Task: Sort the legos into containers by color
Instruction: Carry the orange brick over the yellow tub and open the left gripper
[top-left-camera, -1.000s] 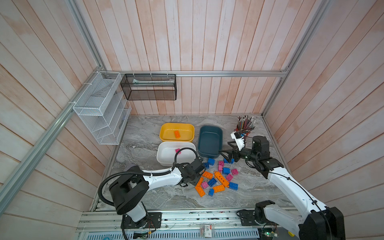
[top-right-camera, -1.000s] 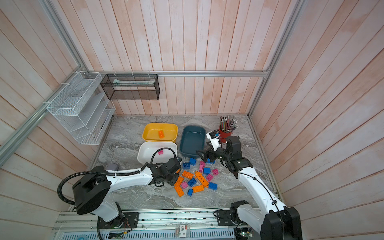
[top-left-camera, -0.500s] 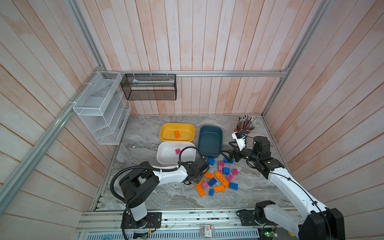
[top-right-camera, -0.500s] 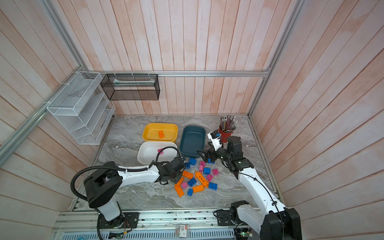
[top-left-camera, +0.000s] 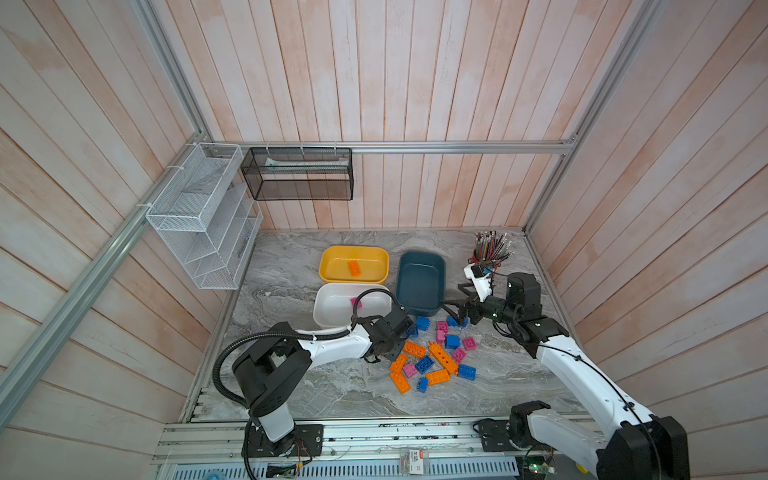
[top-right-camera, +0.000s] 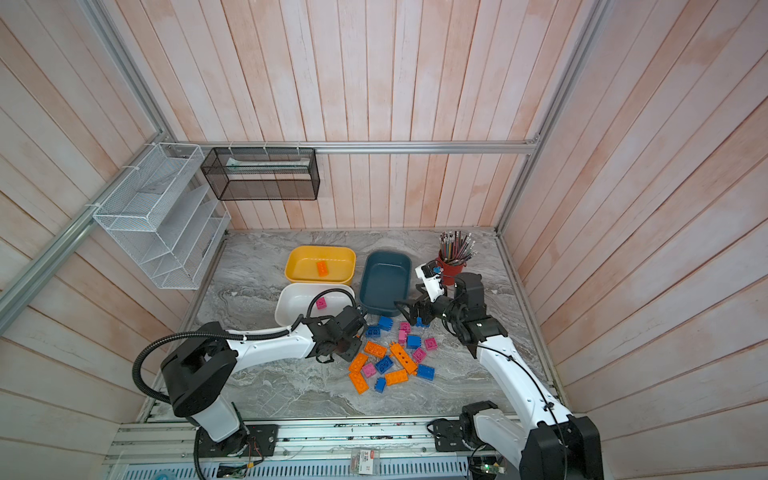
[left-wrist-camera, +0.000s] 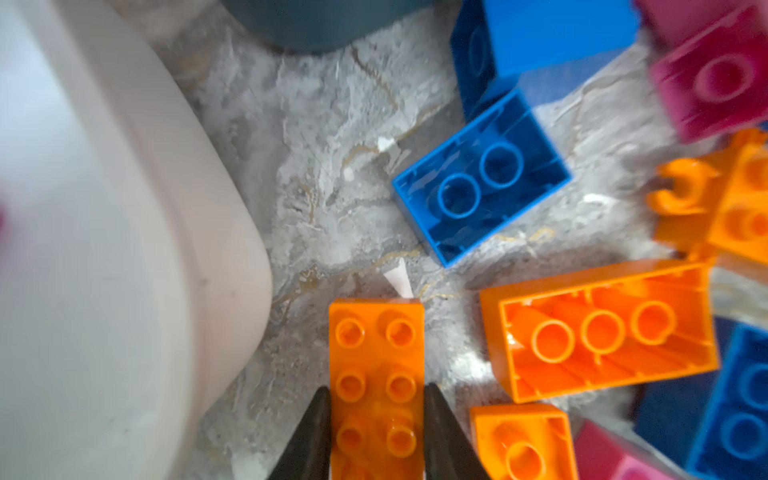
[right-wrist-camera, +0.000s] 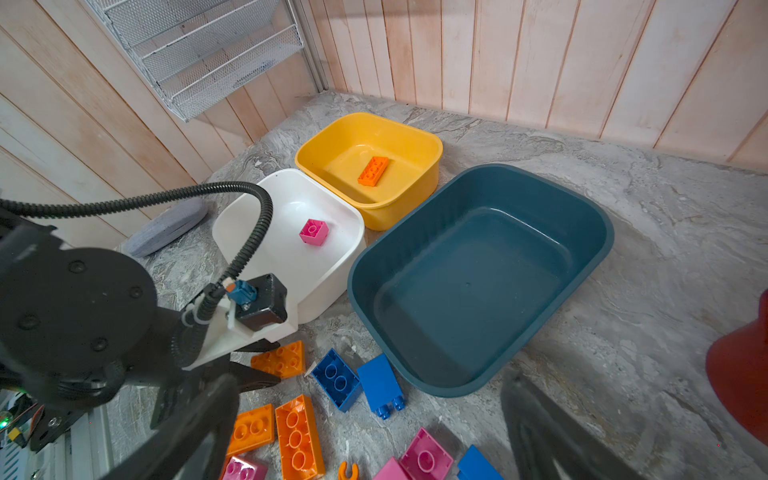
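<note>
grey marble tabletop (top-left-camera: 291, 266) veined white and tan. tubs at frame centre: yellow tub (top-left-camera: 353, 248), white tub (top-left-camera: 332, 308), dark teal tub (top-left-camera: 419, 284). an orange brick (top-left-camera: 354, 268) in the yellow, a pink brick (top-right-camera: 321, 303) in the white. loose bricks (top-left-camera: 424, 365) below them mix orange, bright blue and pink. the left gripper (left-wrist-camera: 377, 386) has black fingers (left-wrist-camera: 309, 436) on a studded orange brick (left-wrist-camera: 376, 332). red pencil cup (top-right-camera: 453, 270) at the right, pale pink plank walls (top-left-camera: 415, 83).

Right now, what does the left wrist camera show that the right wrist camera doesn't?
Left wrist only: a close-up from above of the left gripper clamped on the studded orange brick's long sides. Right wrist only: tub contents, an orange oblong brick in the yellow tub, a pink square brick in the white tub, the teal tub empty. Both: the upturned blue brick and white tub's rim.
</note>
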